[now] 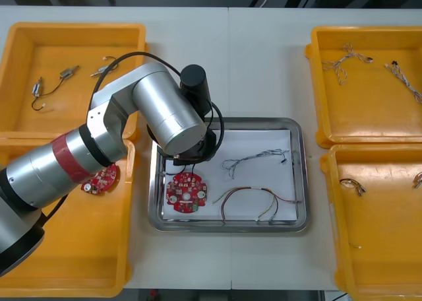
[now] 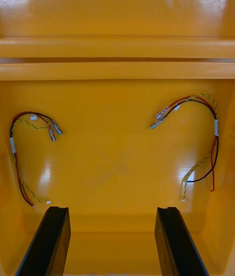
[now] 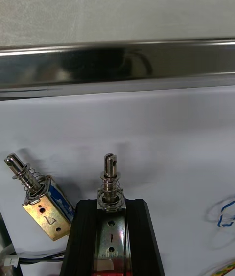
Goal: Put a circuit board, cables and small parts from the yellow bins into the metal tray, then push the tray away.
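1. Left tool [image 3: 110, 207] has a firm grip here: its black fingers [image 3: 83, 241] are closed on a small metal part [image 3: 111, 232], held apart by its width, and the part's sprung pin pokes out past the tips.
2. Tool and part hang low over the white floor of the tray [image 3: 117, 63], close to its shiny far rim; from the front, the left arm [image 1: 132, 109] reaches across the tray's far left corner.
3. Just beside one finger, a second metal part [image 3: 41, 202] lies tilted on the white floor.
4. Further along the tray, a blue and white cable [image 1: 254, 158] stretches across the middle, a red and yellow cable [image 1: 254, 189] curls by the near rim, and a red board [image 1: 186, 192] lies flat at the near left.
5. Out on the tabletop [image 1: 264, 63], the tray sits between the bins: the left near bin [image 1: 66, 261] holds a spare board [image 1: 100, 179], partly under the arm, and the left far bin [image 1: 26, 57] has more metal parts [image 1: 37, 87] on black leads.
6. Over on the other side, the right tool [image 2: 113, 217] hangs with its own fingers wide apart and nothing between them, above the right near bin [image 2: 117, 168], where two red, yellow and black cables [image 2: 12, 145] lie beyond the fingertips, well apart from each other.
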{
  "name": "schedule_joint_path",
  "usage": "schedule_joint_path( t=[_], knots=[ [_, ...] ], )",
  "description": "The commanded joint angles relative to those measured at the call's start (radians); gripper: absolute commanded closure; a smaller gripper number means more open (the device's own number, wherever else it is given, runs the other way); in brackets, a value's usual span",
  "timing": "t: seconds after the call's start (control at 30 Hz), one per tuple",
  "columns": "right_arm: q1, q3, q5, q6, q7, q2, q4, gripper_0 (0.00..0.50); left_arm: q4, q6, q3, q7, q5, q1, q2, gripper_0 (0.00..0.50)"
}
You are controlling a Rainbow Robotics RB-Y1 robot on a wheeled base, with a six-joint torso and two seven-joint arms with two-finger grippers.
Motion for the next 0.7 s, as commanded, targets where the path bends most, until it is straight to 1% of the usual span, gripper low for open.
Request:
schedule_joint_path(
  t=[0.03, 0.07, 0.1, 0.13, 0.17, 0.2, 0.23, 0.43, 0.7],
  knots=[
    [0.013, -0.038, 0.006, 0.002, -0.012, -0.048, -0.026, 0.0, -0.01, -0.012, -0.012, -0.017, -0.008, -0.044, -0.022, 0.497],
    [0.013, -0.041, 0.004, 0.002, -0.012, -0.048, -0.028, 0.0, -0.01, -0.012, -0.014, -0.014, -0.008, -0.044, -0.022, 0.461],
    [0.015, -0.043, 0.004, 0.002, -0.012, -0.048, -0.026, 0.0, -0.01, -0.015, -0.012, -0.013, -0.007, -0.044, -0.022, 0.438],
    [0.013, -0.041, 0.003, 0.002, -0.012, -0.048, -0.028, 0.0, -0.01, -0.019, -0.012, -0.011, -0.007, -0.044, -0.022, 0.35],
    [0.016, -0.043, 0.001, 0.002, -0.014, -0.048, -0.033, 0.0, -0.01, -0.024, -0.014, -0.006, -0.007, -0.044, -0.022, 0.229],
    [0.018, -0.043, 0.001, 0.002, -0.014, -0.048, -0.034, 0.0, -0.01, -0.025, -0.014, -0.006, -0.007, -0.044, -0.022, 0.135],
    [0.024, -0.046, 0.001, 0.002, -0.015, -0.048, -0.039, 0.0, -0.01, -0.03, -0.014, -0.003, -0.007, -0.044, -0.022, 0.0],
    [0.069, -0.058, -0.005, -0.014, -0.026, -0.048, -0.065, 0.0, -0.02, -0.044, -0.014, 0.009, -0.007, -0.044, -0.022, 0.0],
    [0.09, -0.095, -0.025, -0.02, -0.04, -0.048, -0.1, 0.0, -0.052, -0.041, -0.012, 0.024, -0.01, -0.046, -0.015, 0.0]
  ],
)
